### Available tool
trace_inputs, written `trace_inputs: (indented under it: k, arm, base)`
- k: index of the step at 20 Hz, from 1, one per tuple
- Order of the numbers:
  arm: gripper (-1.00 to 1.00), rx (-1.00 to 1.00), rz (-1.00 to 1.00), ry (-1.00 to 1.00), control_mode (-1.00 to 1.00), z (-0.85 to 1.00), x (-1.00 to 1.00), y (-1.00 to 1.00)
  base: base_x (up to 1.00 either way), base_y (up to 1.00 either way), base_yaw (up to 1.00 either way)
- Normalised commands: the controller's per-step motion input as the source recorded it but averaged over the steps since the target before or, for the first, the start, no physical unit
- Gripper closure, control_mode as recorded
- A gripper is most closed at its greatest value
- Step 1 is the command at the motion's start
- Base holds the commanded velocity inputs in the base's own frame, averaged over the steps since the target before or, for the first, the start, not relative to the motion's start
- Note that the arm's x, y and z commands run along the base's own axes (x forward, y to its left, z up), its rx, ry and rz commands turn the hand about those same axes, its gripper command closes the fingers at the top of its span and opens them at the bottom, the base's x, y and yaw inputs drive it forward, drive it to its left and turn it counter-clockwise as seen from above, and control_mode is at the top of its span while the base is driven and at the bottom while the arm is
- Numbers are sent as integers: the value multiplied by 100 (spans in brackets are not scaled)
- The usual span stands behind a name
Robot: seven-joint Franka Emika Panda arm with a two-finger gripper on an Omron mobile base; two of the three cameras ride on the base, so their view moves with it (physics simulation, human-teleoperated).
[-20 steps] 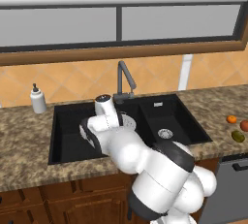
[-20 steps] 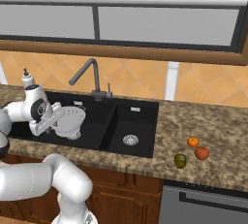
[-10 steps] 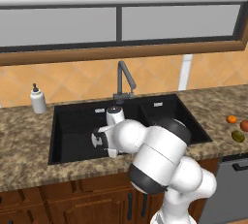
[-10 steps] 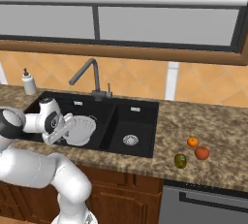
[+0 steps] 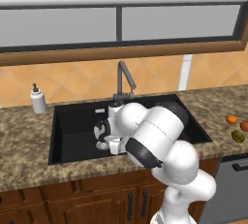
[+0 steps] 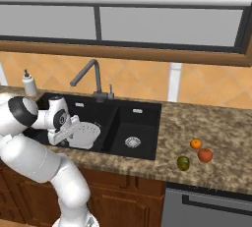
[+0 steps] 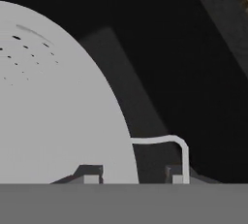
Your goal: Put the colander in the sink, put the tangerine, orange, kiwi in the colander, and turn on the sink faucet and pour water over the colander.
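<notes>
I am looking over my white arm at a black double-basin sink set into a speckled granite counter, beneath a wide window. The arm reaches down into the wide basin, which is on the left in both base views. My gripper is open around the rim of the colander, a round white-grey perforated bowl. In the hand view its two dark fingertips sit to either side of the colander's edge, and the thin wire side handle loops out just beside them. The colander is low inside the wide basin, tilted with its bowl facing partly sideways; I cannot tell whether it touches the basin floor. In the left base view the arm hides most of the colander.

The dark grey sink faucet stands behind the sink, its angular spout pointing over the wide basin. A white soap dispenser stands on the counter beyond the wide basin's outer end.

Past the narrower basin, three fruits rest close together on the counter: a small olive-green kiwi nearest the front edge, an orange beside it, and a smaller tangerine just behind.
</notes>
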Motion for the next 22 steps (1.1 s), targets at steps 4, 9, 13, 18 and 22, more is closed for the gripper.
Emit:
trace_inputs:
  k: [4, 9, 13, 18, 22]
  arm:
    - [100, -10, -15, -16, -100, -19, 25, 0]
    - [100, -11, -16, -17, -100, -20, 36, 0]
    - [100, -9, -15, -13, -100, -25, 44, 0]
    - [100, -4, -13, -6, -100, -24, 43, 0]
    - [100, 0, -11, -1, -100, -14, 15, 1]
  base:
    - [0, 0, 0]
    - [0, 0, 0]
    - [0, 0, 0]
    - [0, 0, 0]
    - [0, 0, 0]
